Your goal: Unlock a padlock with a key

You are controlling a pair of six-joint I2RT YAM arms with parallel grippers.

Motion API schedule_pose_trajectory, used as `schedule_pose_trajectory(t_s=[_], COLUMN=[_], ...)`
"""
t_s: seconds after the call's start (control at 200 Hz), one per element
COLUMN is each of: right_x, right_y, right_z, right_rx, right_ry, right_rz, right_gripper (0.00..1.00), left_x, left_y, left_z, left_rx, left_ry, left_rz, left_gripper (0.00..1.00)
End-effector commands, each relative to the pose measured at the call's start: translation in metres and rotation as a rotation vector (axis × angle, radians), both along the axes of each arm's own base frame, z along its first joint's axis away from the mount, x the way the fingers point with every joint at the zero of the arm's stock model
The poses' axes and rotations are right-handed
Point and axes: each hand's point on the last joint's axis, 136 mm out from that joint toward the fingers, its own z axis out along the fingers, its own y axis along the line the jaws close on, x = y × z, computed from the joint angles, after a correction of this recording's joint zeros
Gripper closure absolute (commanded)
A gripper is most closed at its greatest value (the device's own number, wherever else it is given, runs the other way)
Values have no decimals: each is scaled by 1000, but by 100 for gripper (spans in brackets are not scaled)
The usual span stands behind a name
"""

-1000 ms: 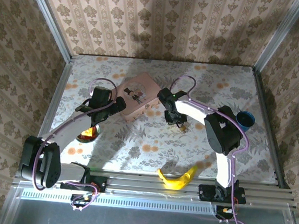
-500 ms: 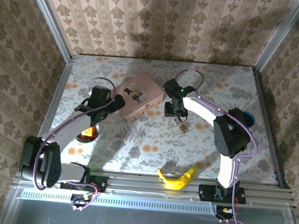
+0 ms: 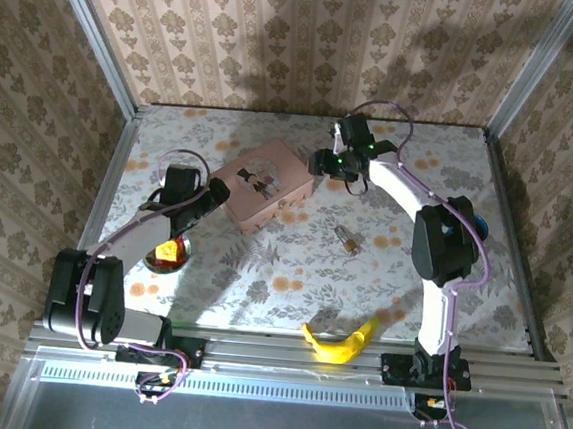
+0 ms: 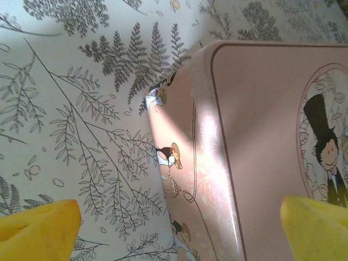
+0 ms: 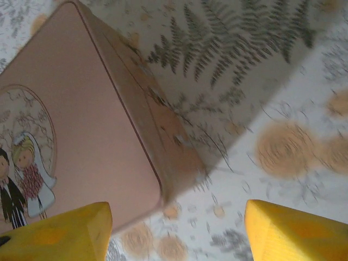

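Patterned beige wallpaper walls (image 3: 301,45) close in a surface (image 3: 291,275) covered with a pale cloth printed with ferns and orange flowers. A pink rectangular tin box (image 3: 261,185) with a cartoon bride and groom on its lid lies left of centre. A yellow banana (image 3: 339,342) lies at the near edge.

The tiny brass-coloured metal padlock (image 3: 346,239) with its thin silvery shackle lies alone on the cloth, right of centre, well apart from both arms. The small silver-grey key cannot be made out separately; it may be at the padlock, but that is too small to tell.

A second ago the right pincer was down over the padlock. It has since let go, lifted and swung away to the far side. The right pincer (image 3: 321,163) is now just off the tin box's far right corner. In the right wrist view its yellow fingers (image 5: 54,228) stand wide apart with nothing between them.

The left pincer (image 3: 220,197) sits just beside the near left side of the tin box. It has drawn back slightly. Its jaws are spread fully and hold nothing.

The release suggests that work on the padlock has paused or ended. Whether the shackle has sprung open cannot be judged from here.
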Motion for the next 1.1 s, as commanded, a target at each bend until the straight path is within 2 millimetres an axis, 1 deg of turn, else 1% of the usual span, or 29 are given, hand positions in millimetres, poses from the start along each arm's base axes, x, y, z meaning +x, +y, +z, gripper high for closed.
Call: schedule_pose_trajectory(t_s=[0.0,0.075,0.19,0.23,0.25,0.315,0.335,0.385,0.395,0.41,0.43,0.52,0.535,0.575,0.655,0.67,0.745,0.96,1.045,1.095], right_x=[14,24,28,27,25,21,19,13,11,10,8,-4,-6,-12,-22,-25,-35,-60,-66,-67], right_y=[20,24,33,36,37,41,41,42,42,41,40,34,33,30,26,24,22,7,-2,-4], right_z=[-3,-8,-19,-22,-24,-26,-27,-29,-29,-29,-27,-26,-25,-24,-19,-22,-21,-29,-31,-30], right_rx=[32,41,69,84,91,125,133,147,149,151,155,169,171,176,192,190,207,194,179,176], right_ry=[-18,-12,23,37,44,54,59,66,68,68,67,67,67,69,67,74,79,106,106,104], right_rz=[76,85,104,108,110,120,120,120,119,114,109,87,82,70,48,40,27,-50,-88,-100], right_gripper=[33,33,36,38,38,42,42,44,44,44,44,45,45,46,47,47,48,47,47,45], left_x=[15,21,29,32,33,39,40,45,46,47,49,56,58,63,74,76,86,110,116,118], left_y=[-9,-14,-21,-24,-25,-29,-31,-36,-36,-38,-40,-53,-55,-62,-78,-81,-95,-119,-129,-135], left_z=[9,7,4,3,4,4,4,6,6,6,7,8,9,12,16,16,20,21,22,19], left_rx=[-56,-74,-101,-108,-111,-119,-121,-128,-128,-128,-129,-135,-137,-145,-165,-169,-181,-216,-221,-221], left_ry=[-32,-29,-29,-29,-33,-36,-37,-44,-45,-47,-49,-53,-54,-63,-79,-80,-96,-111,-122,-116], left_rz=[-24,-37,-55,-65,-71,-88,-97,-118,-123,-131,-140,-185,-194,-217,-261,-270,-310,-357,-384,-400], left_gripper=[6,9,14,15,17,19,22,24,26,29,30,32,35,37,37,38,38,37,37,37])
